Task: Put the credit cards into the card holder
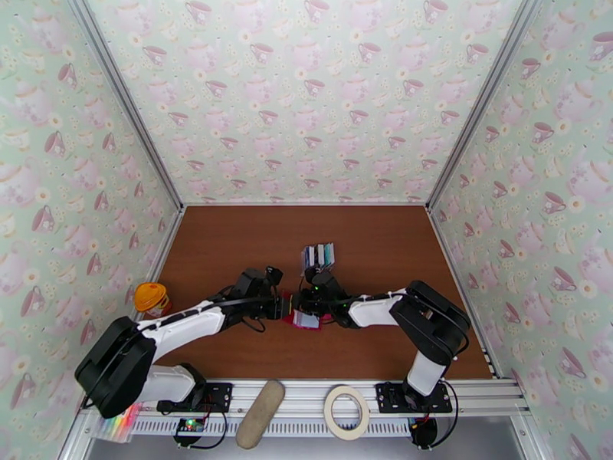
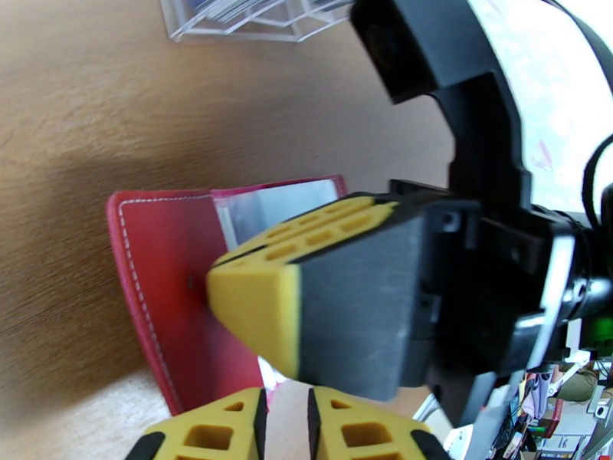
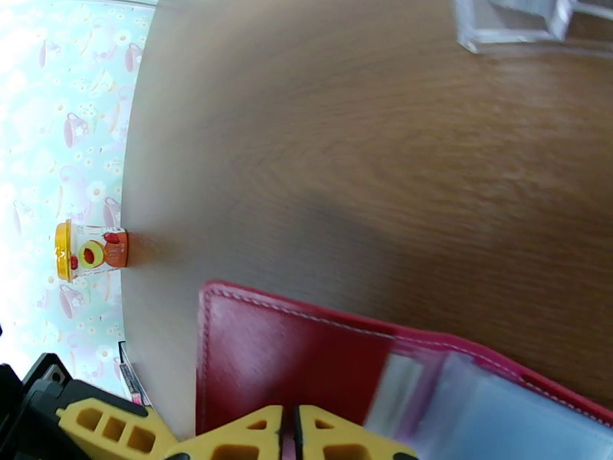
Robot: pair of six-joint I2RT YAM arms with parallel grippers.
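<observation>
Both end effectors meet at the open card holder (image 1: 300, 317) on the table (image 1: 230, 247).
Left end effector (image 2: 285, 423) nearly together — right end effector (image 3: 290, 435) nearly closed over the open holder.

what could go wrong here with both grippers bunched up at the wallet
1. The left gripper and right gripper work very close together over the red card holder, so they could collide.
2. The card holder lies loose on the table; a push could slide it.
3. The remaining credit cards sit in a clear stand just behind; a swing back might knock it.
</observation>
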